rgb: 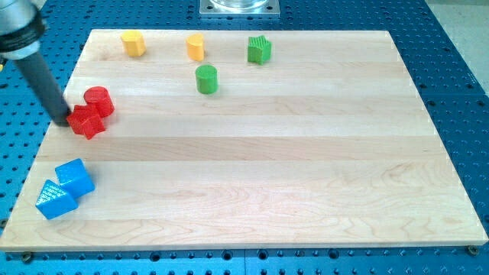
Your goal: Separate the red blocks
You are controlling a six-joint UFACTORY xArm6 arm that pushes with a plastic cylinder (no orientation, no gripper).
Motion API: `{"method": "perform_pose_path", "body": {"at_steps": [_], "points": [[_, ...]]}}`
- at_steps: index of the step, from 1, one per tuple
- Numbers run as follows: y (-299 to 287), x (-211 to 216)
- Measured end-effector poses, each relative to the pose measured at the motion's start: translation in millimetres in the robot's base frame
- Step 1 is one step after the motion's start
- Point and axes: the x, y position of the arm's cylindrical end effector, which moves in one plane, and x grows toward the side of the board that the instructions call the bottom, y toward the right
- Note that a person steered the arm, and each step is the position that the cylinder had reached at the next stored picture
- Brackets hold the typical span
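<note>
- Down at the near left corner of the wooden board (252, 191), two blue blocks sit pressed together: a blue wedge-like block (54, 200) right by the board's edge, and a blue cube (76, 176) touching it just behind and to the right.
- The wide middle and the whole right side of the board show only bare wood grain.
- Moving back along the left side, here are the task's pieces: a red star-shaped block (87, 121) and, just behind it to the right, a red cylinder (99, 101). The two are touching, packed as a tight pair.
- And my tip (64, 120) is right there, planted against the left side of the red star-shaped block, the dark rod slanting up and away to the far left corner of the view.
- No claw on this arm, just the plain rod, so nothing to call apart or together.
- Further back, near the centre, a green cylinder (206, 79) stands alone, well apart from the red pair.
- At the far edge, a row of three: a yellow block (133, 43) on the left, an orange-yellow block (195, 46) in the middle, and a green star-shaped block (259, 50) to the right, each spaced from its neighbours.
- Beyond the board's far edge, a grey metal base (240, 7) peeks in, on the blue perforated table (458, 84).
</note>
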Motion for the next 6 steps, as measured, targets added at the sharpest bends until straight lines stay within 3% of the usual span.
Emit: {"method": "perform_pose_path", "body": {"at_steps": [1,2,4,6], "points": [[76,-1],[73,5],[-10,-17],[72,-41]]}}
